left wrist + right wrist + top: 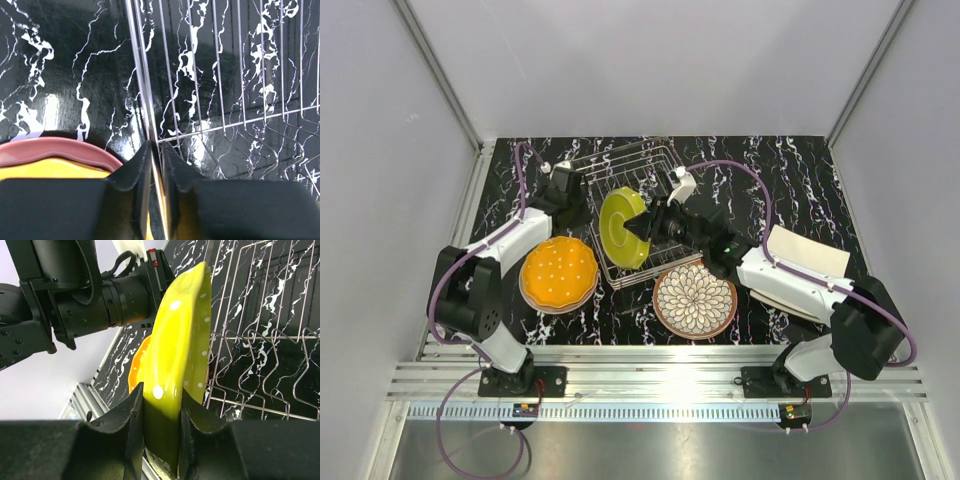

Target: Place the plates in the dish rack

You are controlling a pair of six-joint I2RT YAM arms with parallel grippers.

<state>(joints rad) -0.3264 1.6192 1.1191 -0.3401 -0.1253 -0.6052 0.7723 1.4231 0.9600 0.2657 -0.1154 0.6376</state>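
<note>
- The right tool (161,426) clamps the lime-green plate (182,335) by its rim. The plate stands on edge over the left part of the dish rack (665,170), above the wire prongs.
- The left tool (156,157) is pinched narrow on the rack's left rim wire, probably to steady it on the desk (790,180).
- To do this well, lower the plate upright between two prongs and release it only once its rim rests on the rack floor.
- Watch the orange plate (558,272), which lies just beside the rack.
</note>
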